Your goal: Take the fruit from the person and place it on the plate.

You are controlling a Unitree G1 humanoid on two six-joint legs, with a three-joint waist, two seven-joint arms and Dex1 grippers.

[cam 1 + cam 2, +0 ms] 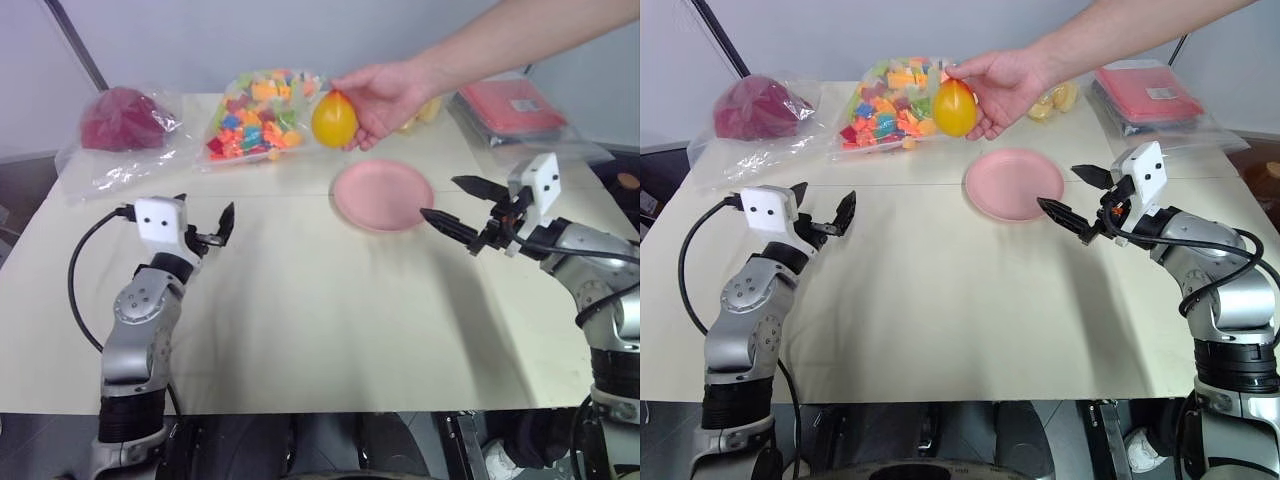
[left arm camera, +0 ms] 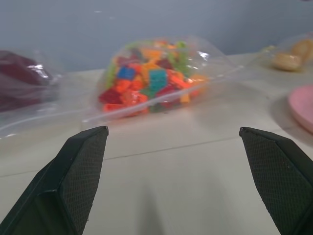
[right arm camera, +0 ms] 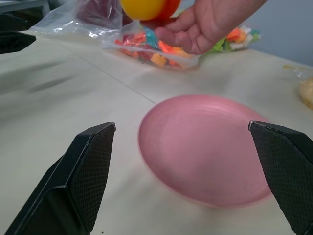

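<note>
bag of coloured bricks [image 1: 258, 113] behind fruit [image 1: 334, 120], red packet [image 1: 512, 105]

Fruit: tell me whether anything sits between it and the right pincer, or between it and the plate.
Nothing visible blocks either path. The fruit is held in the person's hand above the table, just beyond the plate, which lies bare. The right pincer hangs open at the plate's near right edge, with only open air up to the fruit.
</note>
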